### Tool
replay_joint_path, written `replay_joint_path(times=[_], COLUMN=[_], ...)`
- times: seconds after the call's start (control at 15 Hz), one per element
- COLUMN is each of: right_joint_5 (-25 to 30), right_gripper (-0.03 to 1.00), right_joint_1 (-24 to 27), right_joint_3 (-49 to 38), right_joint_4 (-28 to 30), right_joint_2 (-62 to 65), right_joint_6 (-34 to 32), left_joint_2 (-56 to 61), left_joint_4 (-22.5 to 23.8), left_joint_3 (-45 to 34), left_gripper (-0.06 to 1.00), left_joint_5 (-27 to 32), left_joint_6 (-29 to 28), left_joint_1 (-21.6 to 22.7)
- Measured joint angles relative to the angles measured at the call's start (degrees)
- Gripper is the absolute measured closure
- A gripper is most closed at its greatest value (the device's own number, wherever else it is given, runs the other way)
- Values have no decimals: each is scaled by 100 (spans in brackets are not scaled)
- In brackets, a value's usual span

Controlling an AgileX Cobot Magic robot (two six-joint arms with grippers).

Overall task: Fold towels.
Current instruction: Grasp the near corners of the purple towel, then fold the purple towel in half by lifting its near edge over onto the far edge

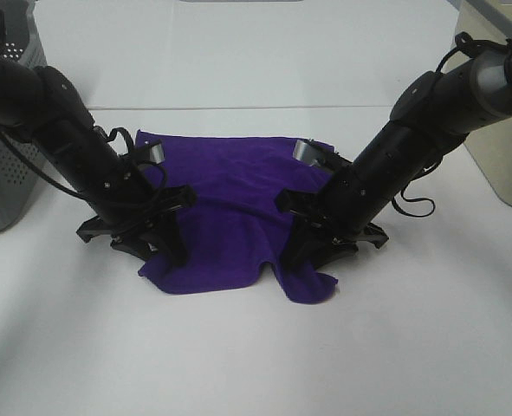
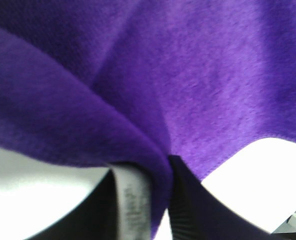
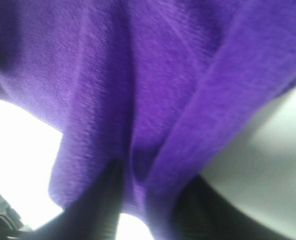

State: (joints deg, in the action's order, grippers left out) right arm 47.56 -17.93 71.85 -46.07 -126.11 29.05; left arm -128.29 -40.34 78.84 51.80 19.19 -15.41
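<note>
deep purple square soft cloth towel (image 1: 230, 195) at centre frame, upper edge lying on the white table (image 1: 256, 69), lower edge also on the table, rumpled near the grippers. left gripper (image 1: 167, 241) still closing on the left corner beside the small white care tag (image 2: 130, 200); right gripper (image 1: 301, 247) still closing on the right corner. likely trouble: uneven travel skewing the fold, or a thin grip slipping and dropping a corner. grey perforated basket (image 1: 4, 147) at far left.

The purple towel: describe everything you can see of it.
The towel is deep purple, soft, fuzzy cloth, with a white care tag at one edge. It lies rumpled on the white table, its far edge flat. The left gripper and right gripper are each closing on a bunched fold near its front edge.
</note>
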Motion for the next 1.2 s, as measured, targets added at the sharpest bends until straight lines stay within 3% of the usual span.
replay_joint_path(times=[0.13, 0.2, 0.6, 0.87, 1.2], right_joint_5=[-11, 23, 0, -23, -493], right_gripper=[88, 94, 94, 94, 94], right_joint_1=[0, 0, -6, -6, 46], right_joint_3=[0, 0, -63, 464, 1215], right_joint_4=[109, 103, 544, 1003, 1455], right_joint_2=[-29, -40, 350, 951, 974], right_joint_6=[-6, -6, -23, -23, -327], left_joint_2=[-29, -29, 292, 1077, 980], left_joint_4=[52, 63, 424, 493, 590], left_joint_3=[0, 0, -40, -29, 773], left_gripper=[93, 94, 94, 94, 94], left_joint_5=[-6, -11, 86, 69, -367], left_joint_6=[160, 241, 309, 309, 309], left_joint_1=[0, 0, -17, -17, 120])
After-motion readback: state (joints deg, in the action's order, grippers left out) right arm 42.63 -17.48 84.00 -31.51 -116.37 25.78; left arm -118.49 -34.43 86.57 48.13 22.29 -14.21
